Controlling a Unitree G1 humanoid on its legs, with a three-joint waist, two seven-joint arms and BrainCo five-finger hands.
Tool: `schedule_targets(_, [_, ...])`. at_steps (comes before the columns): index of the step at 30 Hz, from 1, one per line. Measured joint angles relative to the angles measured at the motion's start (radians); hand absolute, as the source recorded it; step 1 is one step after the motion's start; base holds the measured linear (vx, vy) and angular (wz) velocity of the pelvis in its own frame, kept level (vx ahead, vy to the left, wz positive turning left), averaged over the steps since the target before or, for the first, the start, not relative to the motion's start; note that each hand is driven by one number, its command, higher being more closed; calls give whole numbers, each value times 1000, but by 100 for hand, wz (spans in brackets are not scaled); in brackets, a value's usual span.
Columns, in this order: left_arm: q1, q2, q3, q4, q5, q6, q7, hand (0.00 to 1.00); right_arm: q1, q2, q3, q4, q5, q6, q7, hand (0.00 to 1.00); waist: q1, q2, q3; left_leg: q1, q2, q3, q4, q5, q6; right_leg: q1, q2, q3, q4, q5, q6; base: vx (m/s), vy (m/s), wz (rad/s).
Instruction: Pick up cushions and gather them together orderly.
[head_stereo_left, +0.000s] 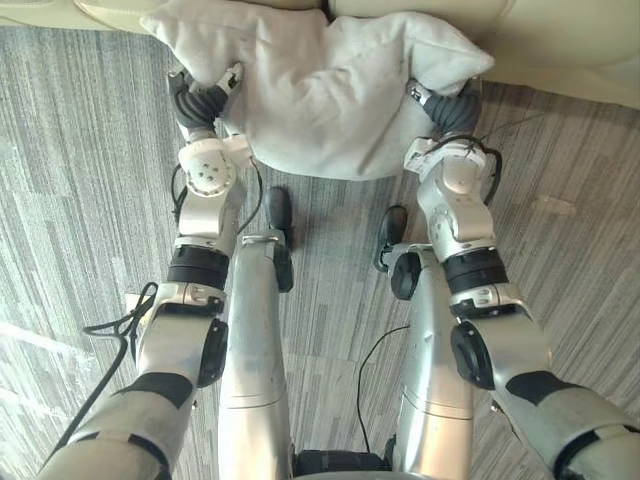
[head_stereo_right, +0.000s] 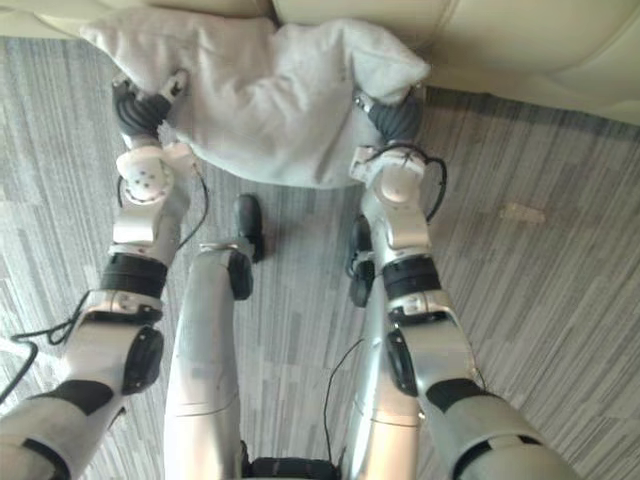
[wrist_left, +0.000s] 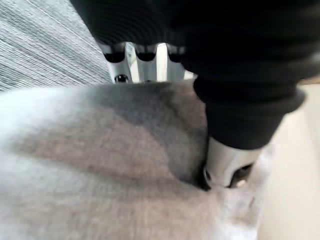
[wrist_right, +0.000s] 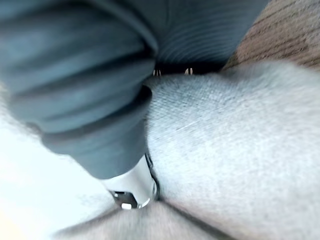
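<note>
A light grey cushion (head_stereo_left: 320, 90) hangs in front of me, gripped at both side edges and sagging in the middle. My left hand (head_stereo_left: 200, 100) clamps its left edge. In the left wrist view the thumb (wrist_left: 227, 167) presses down into the cloth (wrist_left: 100, 175), and the fingers run underneath it. My right hand (head_stereo_left: 445, 105) grips the right edge the same way, its thumb (wrist_right: 132, 187) dug into the fabric (wrist_right: 240, 150). The cushion's far edge lies against the sofa front.
A cream sofa (head_stereo_left: 560, 35) runs along the far side, just behind the cushion. Grey striped carpet (head_stereo_left: 80, 180) covers the floor on both sides. A small pale scrap (head_stereo_left: 553, 205) lies on the carpet to the right.
</note>
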Motion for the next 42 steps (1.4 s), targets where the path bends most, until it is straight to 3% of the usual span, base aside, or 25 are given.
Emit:
schedule_targets(3, [90,-20,-49,-77,1,-2,0,100,116,13,2,-68,0,-1,1,100,-8,-1,-1,116,0,-6,-67,11,-11,118,0,-14,-63,3,-4,-2,-4,3])
schedule_targets(7, [299,-90,-77,-202,2,-53,-3,100,336,54,25,-218,-6,-33,13,100,-9,-8,-16,393,-1,10,-253,39,-21,370,0,-25,-215,15,-22,25,-63,0])
schedule_targets(9, [405,-118,-90,-232,3,-71,-10,100,455,78,36,-268,-7,-53,33,100,-9,-10,-87,466,-5,15,-342,57,-27,438,1,-38,-289,16,-25,78,-71,2])
schedule_targets(11, [497,-143,-103,-277,2,-70,-26,100,539,81,49,-311,-9,-55,45,100,-6,-10,-96,590,-7,18,-418,74,-35,552,-2,-48,-349,28,-24,122,-50,-1])
schedule_targets(13, [659,-186,-112,-341,1,-71,-53,100,674,81,74,-363,-11,-56,73,100,-6,-11,-178,718,-4,22,-504,79,-41,676,-1,-64,-430,31,-29,201,-57,-2])
schedule_targets(15, [739,-207,-114,-381,-2,-75,-74,100,748,81,80,-408,-10,-57,97,100,-2,-13,-193,823,-2,26,-552,81,-45,781,3,-69,-474,35,-36,192,-27,-2])
schedule_targets(18, [893,-225,-117,-456,-6,-88,-115,100,885,81,108,-482,-10,-68,146,100,3,-25,-269,973,1,44,-643,80,-44,926,11,-67,-569,37,-33,249,1,-8])
schedule_targets(23, [1043,-227,-130,-555,-33,-100,-174,100,1029,78,123,-552,-9,-87,206,100,7,-24,-350,1131,7,63,-708,56,-28,1105,24,-59,-696,54,-8,167,59,-12])
schedule_targets(25, [1106,-227,-135,-567,-39,-100,-196,100,1083,76,133,-552,-8,-87,225,100,13,-20,-393,1194,15,86,-701,17,-16,1180,37,-36,-761,69,10,104,108,-30])
schedule_targets(30, [1166,-229,-136,-582,-39,-92,-222,100,1130,77,139,-554,-10,-86,244,100,22,-19,-422,1239,13,130,-652,-60,10,1238,25,6,-760,66,37,80,136,-30])
schedule_targets(33, [1176,-228,-136,-585,-42,-81,-228,100,1162,84,140,-553,-13,-83,244,100,23,-19,-420,1304,-5,142,-644,-90,31,1151,-17,-7,-486,129,118,79,106,0])
schedule_targets(35, [1179,-228,-136,-585,-41,-80,-228,100,1171,99,140,-545,-14,-83,245,100,22,-16,-421,1347,-3,146,-649,-104,42,1130,-33,-12,-404,178,120,80,34,4])
schedule_targets(36, [1178,-225,-136,-586,-40,-81,-227,100,1171,107,139,-540,-16,-82,245,100,23,-11,-425,1365,-2,146,-662,-111,52,1125,-45,-33,-387,162,101,150,-27,1])
schedule_targets(37, [1177,-225,-135,-590,-40,-84,-227,100,1165,118,138,-540,-25,-82,245,100,24,-18,-432,1381,-1,144,-678,-114,49,1122,-58,-64,-411,115,82,160,-53,-2])
schedule_targets(39, [1173,-224,-136,-590,-39,-87,-227,100,1163,116,135,-539,-50,-82,245,100,24,-17,-437,1390,7,133,-702,-116,47,1115,-65,-108,-520,87,60,177,-127,3])
schedule_targets(41, [1166,-224,-140,-590,-39,-86,-227,100,1152,115,117,-521,-50,-81,247,100,24,-20,-442,1400,24,119,-734,-121,38,1086,-36,-99,-690,120,51,226,-189,6])
schedule_targets(42, [1166,-222,-145,-585,-38,-85,-227,100,1148,115,117,-505,-50,-81,247,100,20,-25,-447,1408,26,98,-745,-130,22,1104,-13,-58,-818,173,45,313,-264,29])
